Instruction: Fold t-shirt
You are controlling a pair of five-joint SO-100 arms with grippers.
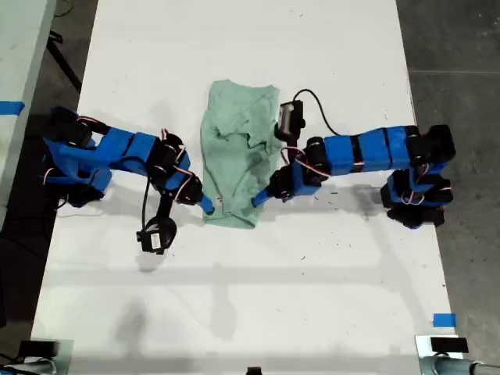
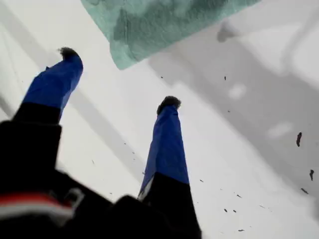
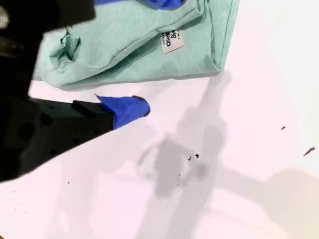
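Lying lengthwise top-to-bottom at the exterior view's centre, the pale mint-green cloth t-shirt (image 1: 238, 152) has a gripper at each lower corner. My first gripper (image 2: 118, 77) is wide open and empty, just short of the lower-right corner. My second gripper (image 1: 206, 205) is at the lower-left corner; it's wide open.

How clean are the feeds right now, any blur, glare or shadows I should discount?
Exterior view: sharp, evenly lit, soft arm shadows on the white table. First wrist view: sharp, t-shirt clear, grey shadow bands. Second wrist view: crisp, the t-shirt's label visible and partly readable, bright tabletop, faint shadows.
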